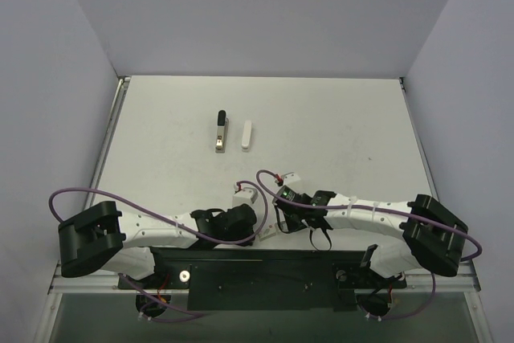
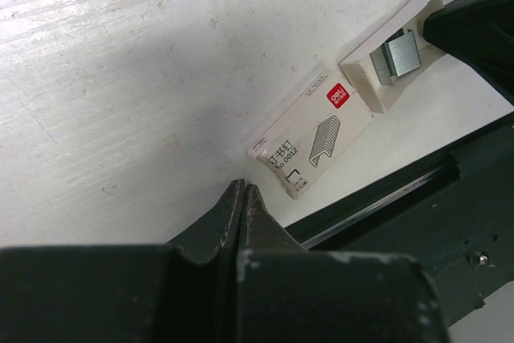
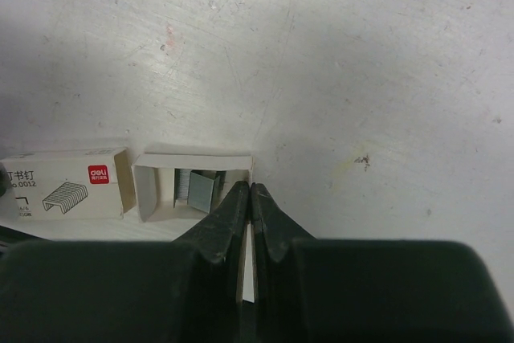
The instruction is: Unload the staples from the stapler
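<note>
A small white box (image 2: 309,146) with a red tag lies on the white table (image 1: 337,118), close to the arms. Just to the right of the box is an open paper tray (image 2: 359,78). A clump of grey staples (image 2: 397,58) sits inside the tray.

The stapler (image 1: 219,130) lies farther up the table, well away from both arms. It is a thin metal piece, and its black end points away from the arms. A white bar (image 1: 246,135) lies just beside it on the right.

The left gripper (image 2: 245,190) is squeezed closed and holds nothing. Its tips are near the box but do not touch it. The right gripper (image 3: 250,190) is closed on the tray's right end wall and holds it. Its tips are right at the tray's right edge.

There is one stapler, one white bar, one box, one tray and two grippers.
</note>
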`<action>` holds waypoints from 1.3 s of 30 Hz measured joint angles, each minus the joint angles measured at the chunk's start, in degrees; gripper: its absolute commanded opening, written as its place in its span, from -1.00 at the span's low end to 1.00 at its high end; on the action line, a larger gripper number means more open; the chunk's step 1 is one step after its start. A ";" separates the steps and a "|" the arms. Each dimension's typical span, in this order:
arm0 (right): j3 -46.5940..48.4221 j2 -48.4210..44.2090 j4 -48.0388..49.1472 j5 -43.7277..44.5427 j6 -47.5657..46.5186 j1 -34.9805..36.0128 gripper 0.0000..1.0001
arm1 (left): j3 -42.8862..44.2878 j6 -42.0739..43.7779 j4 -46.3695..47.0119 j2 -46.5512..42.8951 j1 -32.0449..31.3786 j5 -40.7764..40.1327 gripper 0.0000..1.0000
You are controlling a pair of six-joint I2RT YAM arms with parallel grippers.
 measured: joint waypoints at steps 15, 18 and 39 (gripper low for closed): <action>1.88 1.75 -1.55 1.60 1.51 1.88 -1.00 | -0.72 0.85 1.55 -0.26 0.00 0.02 -1.00; 2.12 1.77 -1.57 1.66 1.73 2.19 -1.00 | -0.72 0.90 1.60 -0.26 0.00 0.02 -1.00; 5.20 5.66 -2.91 3.32 2.82 3.52 -1.00 | -1.70 0.79 3.82 -0.37 0.33 0.02 -1.00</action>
